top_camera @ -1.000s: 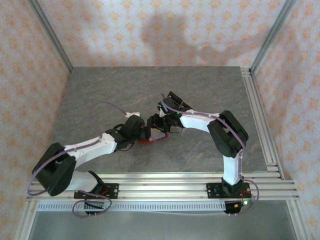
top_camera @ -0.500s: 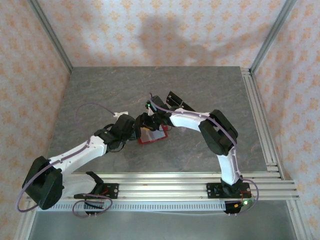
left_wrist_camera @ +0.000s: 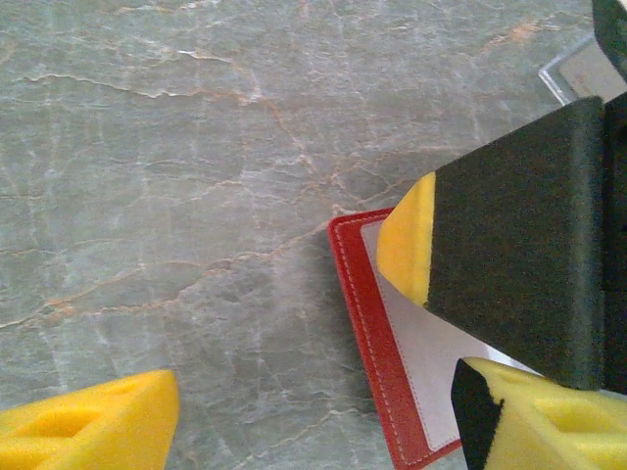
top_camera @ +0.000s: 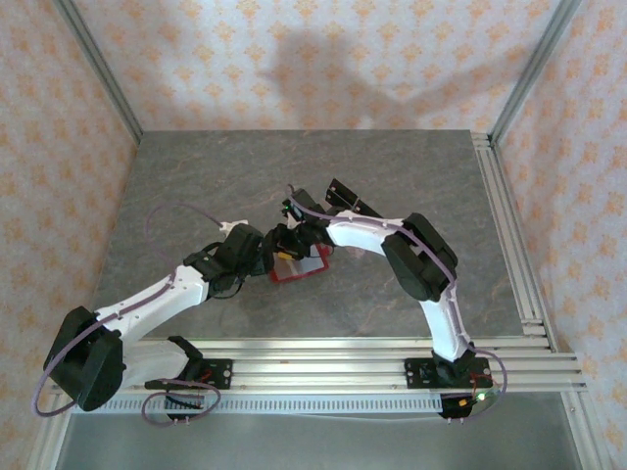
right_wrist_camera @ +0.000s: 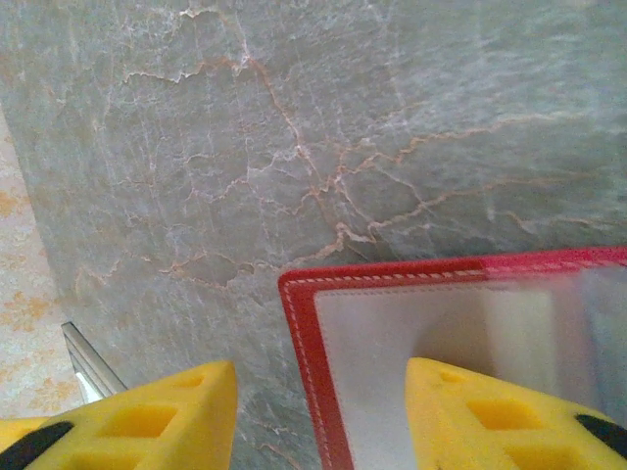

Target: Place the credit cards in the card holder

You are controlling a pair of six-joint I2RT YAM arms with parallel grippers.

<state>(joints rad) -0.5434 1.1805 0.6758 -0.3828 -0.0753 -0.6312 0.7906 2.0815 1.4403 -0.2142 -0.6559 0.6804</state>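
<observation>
The card holder [top_camera: 297,273] lies open on the grey table, red border round a pale inside. My left gripper [top_camera: 277,257] is open at its left edge. In the left wrist view one of its fingers rests over the pale inside of the card holder [left_wrist_camera: 370,333] and the other stands over bare table, the left gripper [left_wrist_camera: 313,421] holding nothing. My right gripper [top_camera: 292,238] comes from the far side and is open too. Its jaws straddle a corner of the card holder [right_wrist_camera: 304,333]; one pad [right_wrist_camera: 490,411] sits on the pale lining. I cannot tell the credit cards from that lining.
A black flat object [top_camera: 351,199] lies behind the right forearm. The corner of a clear plastic piece [left_wrist_camera: 588,64] is just beyond the wallet. The right arm's black finger [left_wrist_camera: 519,245] crowds the left gripper. Metal rails [top_camera: 509,225] run along the table's right side.
Both grippers have shifted left, but not the wallet. It lay open a second ago and still lies open with its pale inside up. The left jaws widened slightly.
</observation>
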